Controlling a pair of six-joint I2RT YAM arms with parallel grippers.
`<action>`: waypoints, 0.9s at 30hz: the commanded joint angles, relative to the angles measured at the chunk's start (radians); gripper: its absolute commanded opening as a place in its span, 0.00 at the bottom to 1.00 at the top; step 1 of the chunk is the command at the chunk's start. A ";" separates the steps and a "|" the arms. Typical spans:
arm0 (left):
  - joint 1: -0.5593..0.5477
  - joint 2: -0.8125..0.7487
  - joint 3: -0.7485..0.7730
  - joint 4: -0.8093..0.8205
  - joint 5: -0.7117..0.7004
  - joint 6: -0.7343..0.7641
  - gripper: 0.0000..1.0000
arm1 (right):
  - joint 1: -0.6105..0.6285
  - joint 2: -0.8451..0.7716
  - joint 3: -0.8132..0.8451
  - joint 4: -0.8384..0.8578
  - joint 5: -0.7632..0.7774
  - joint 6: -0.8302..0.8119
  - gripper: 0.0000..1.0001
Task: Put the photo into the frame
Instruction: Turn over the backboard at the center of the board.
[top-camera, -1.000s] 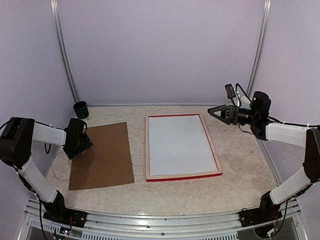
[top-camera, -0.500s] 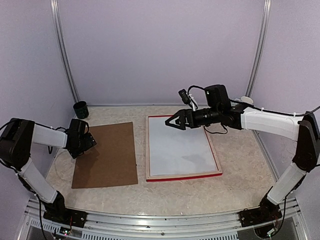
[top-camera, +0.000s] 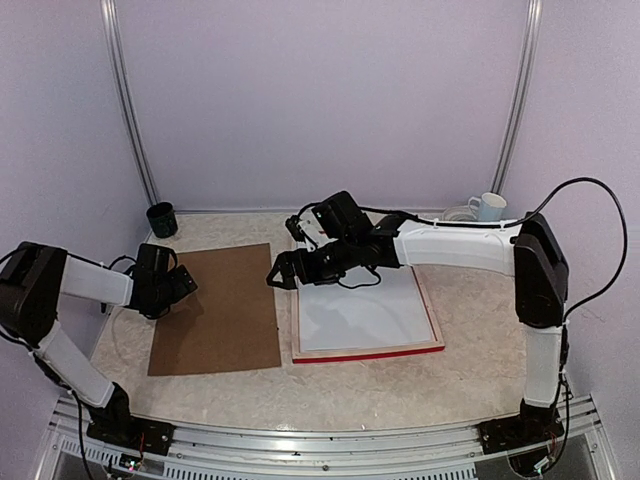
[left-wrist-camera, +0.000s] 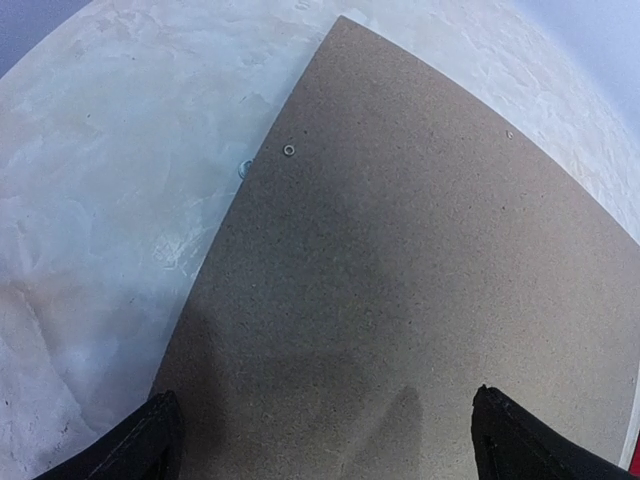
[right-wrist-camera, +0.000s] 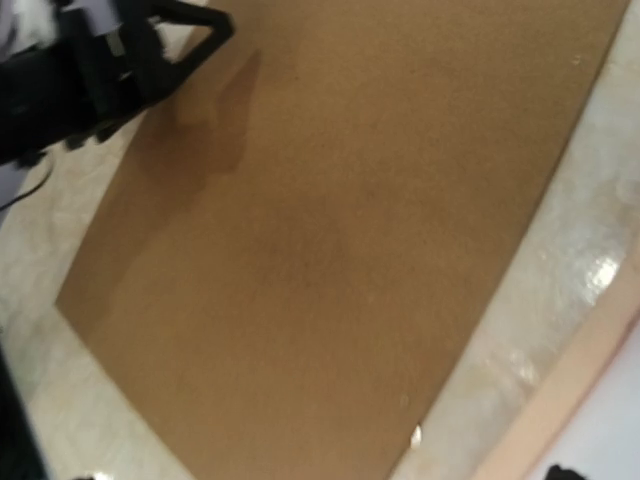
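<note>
Overhead: the right arm was stretched low and leftward across the far end of the frame (top-camera: 368, 353). The right end effector (top-camera: 278, 272) had its jaws spread wide with nothing in them, hovering over the strip of desk (top-camera: 400, 385) between the frame's far-left corner and the brown backing board (top-camera: 215, 310). The left arm was folded at the elbow. The left end effector (top-camera: 186, 286) was also wide apart and empty, over the board's left edge.

The frame lay flat, back up, with pale wood rails and a red near edge. Its long axis ran from the arm bases toward the back wall, slightly skewed. A white sheet (top-camera: 370, 310) filled its opening; couldn't tell if that was the photo's back. The frame sat just right of the right end effector and well apart from the left one, with the board between.

Left wrist: its fingers (left-wrist-camera: 140, 445) sat in the bottom corners, far apart, with only the board (left-wrist-camera: 420, 250) under them.

Right wrist: the camera looked down on the board (right-wrist-camera: 330, 220). The left end effector (right-wrist-camera: 190, 30) was at top left. The frame's pale rail (right-wrist-camera: 560, 400) crossed the bottom right, with the white sheet (right-wrist-camera: 615, 430) beyond it.
</note>
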 joint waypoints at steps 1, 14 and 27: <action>-0.013 0.002 -0.043 0.022 0.098 -0.015 0.99 | 0.030 0.112 0.160 -0.090 0.078 0.061 0.96; -0.017 -0.077 -0.111 0.115 0.117 0.005 0.99 | 0.075 0.405 0.493 -0.214 0.142 0.175 0.95; -0.018 -0.204 -0.118 0.026 -0.101 -0.002 0.99 | 0.091 0.479 0.531 -0.231 0.150 0.231 0.94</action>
